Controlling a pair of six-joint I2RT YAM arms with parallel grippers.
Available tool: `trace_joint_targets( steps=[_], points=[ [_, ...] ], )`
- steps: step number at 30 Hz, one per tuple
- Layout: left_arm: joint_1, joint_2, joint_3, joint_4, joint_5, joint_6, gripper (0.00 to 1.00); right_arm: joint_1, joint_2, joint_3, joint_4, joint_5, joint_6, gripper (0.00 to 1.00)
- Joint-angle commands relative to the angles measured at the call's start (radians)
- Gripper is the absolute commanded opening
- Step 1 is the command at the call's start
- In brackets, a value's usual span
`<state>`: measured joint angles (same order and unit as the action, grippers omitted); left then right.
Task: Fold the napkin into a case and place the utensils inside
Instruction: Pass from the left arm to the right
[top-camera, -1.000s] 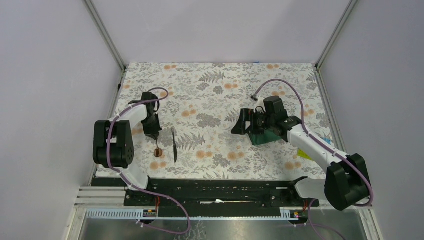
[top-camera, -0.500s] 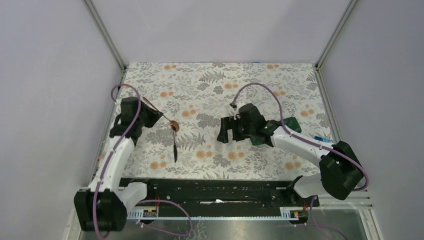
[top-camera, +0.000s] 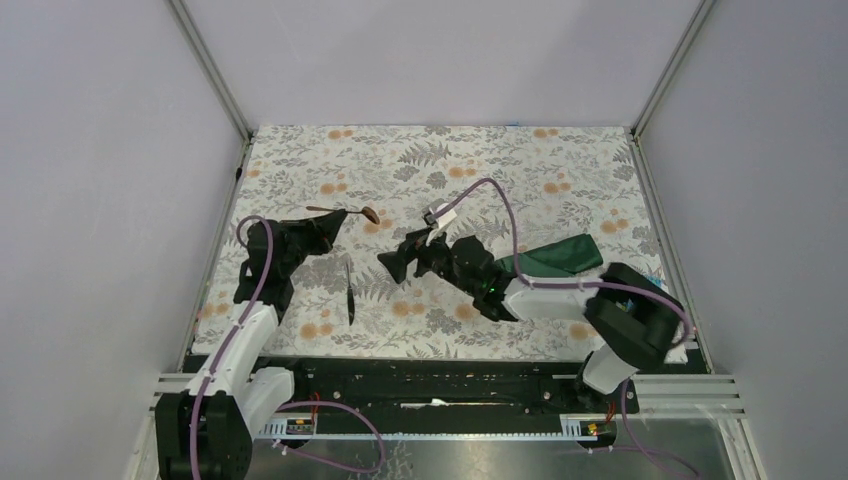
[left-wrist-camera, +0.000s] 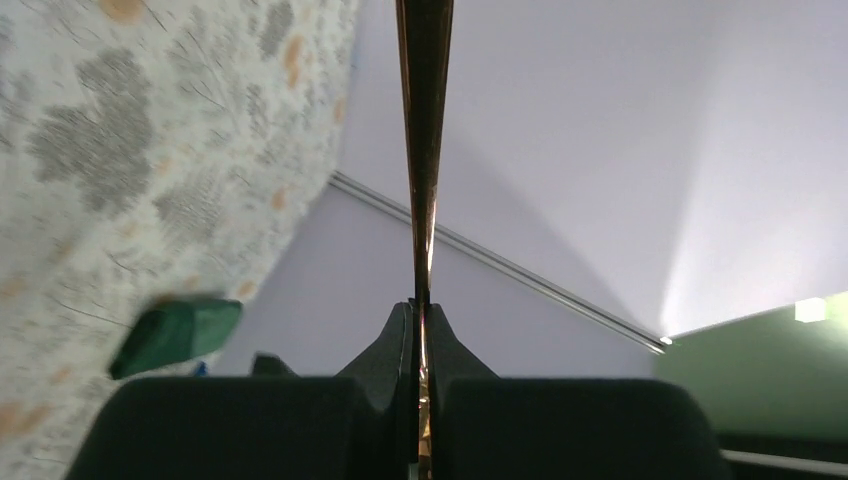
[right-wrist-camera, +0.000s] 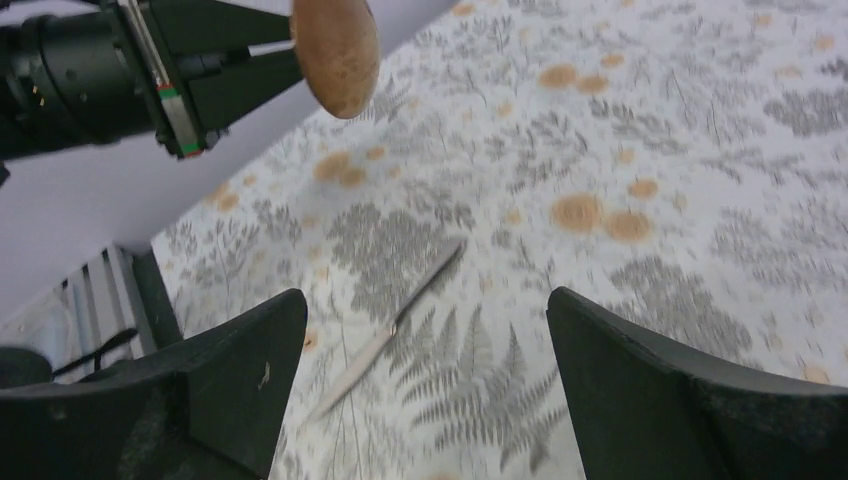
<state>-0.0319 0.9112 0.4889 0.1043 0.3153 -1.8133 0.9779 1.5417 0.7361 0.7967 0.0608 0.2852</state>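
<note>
Aloft over the desk: the copper spoon (top-camera: 345, 212), handle pinched edge-on between the shut jaws of the left end effector (top-camera: 314, 228), bowl pointing toward the middle of the floral tablecloth (top-camera: 450, 165). Held level and clear of the cloth, most likely so it can travel across to the pouch without snagging. Flat on the cloth just below it and untouched, the black knife (top-camera: 350, 295), in the same spot as a second ago. Well apart on the right side, the dark green napkin (top-camera: 556, 256), already folded into a narrow case with its pointed end toward the centre, and nothing in it yet as far as can be seen. Between spoon and case, the right end effector (top-camera: 405, 255), fingers spread wide and gripping nothing, reaching well above the cloth with the knife framed between its fingertips in the wrist view, probably lining up to collect that second utensil. Compared with a second ago: spoon up from beside the knife and carried farther from the near edge; right arm off the napkin and swung left across the desk, leaving the green fold uncovered.
</note>
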Motion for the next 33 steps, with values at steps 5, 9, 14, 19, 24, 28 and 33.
trace_joint_targets(
  steps=[5,9,14,19,24,28,33],
  points=[
    [-0.001,0.005,-0.023,0.198,0.098,-0.288,0.0,0.002,0.267,0.183,0.609,0.061,-0.088,0.88],
    [0.004,0.027,-0.076,0.298,0.135,-0.339,0.0,0.001,0.322,0.262,0.612,0.075,-0.104,0.8],
    [0.012,0.055,-0.076,0.361,0.153,-0.366,0.0,0.002,0.382,0.332,0.625,0.082,-0.13,0.64],
    [0.017,0.083,-0.056,0.405,0.176,-0.384,0.0,0.0,0.417,0.364,0.618,0.13,-0.145,0.62],
    [0.019,0.077,-0.059,0.406,0.176,-0.389,0.0,0.001,0.438,0.395,0.603,0.142,-0.145,0.59],
    [0.019,0.081,-0.05,0.406,0.176,-0.384,0.0,0.001,0.449,0.407,0.6,0.128,-0.123,0.48],
    [0.02,0.078,-0.051,0.402,0.176,-0.384,0.0,0.0,0.446,0.395,0.614,0.139,-0.112,0.47]
  ],
)
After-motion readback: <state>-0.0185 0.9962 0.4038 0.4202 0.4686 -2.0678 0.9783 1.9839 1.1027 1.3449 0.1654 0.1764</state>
